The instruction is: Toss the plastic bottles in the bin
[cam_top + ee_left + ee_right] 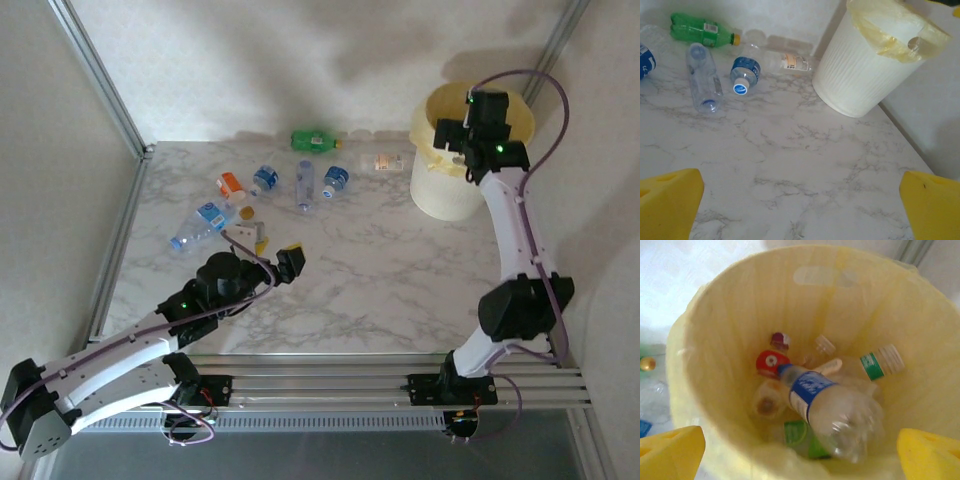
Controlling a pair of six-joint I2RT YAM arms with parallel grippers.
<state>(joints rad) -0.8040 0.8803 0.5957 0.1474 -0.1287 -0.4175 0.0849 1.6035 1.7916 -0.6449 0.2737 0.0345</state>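
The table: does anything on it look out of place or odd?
Yes. Several plastic bottles lie on their sides across the table left of the bin, one green bottle at the far edge.

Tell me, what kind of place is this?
Probably a robotics lab test cell, not a home: a marble-patterned table boxed in by an aluminium frame, a left arm and right arm bolted at its edge, and plastic bottles scattered near a bin.
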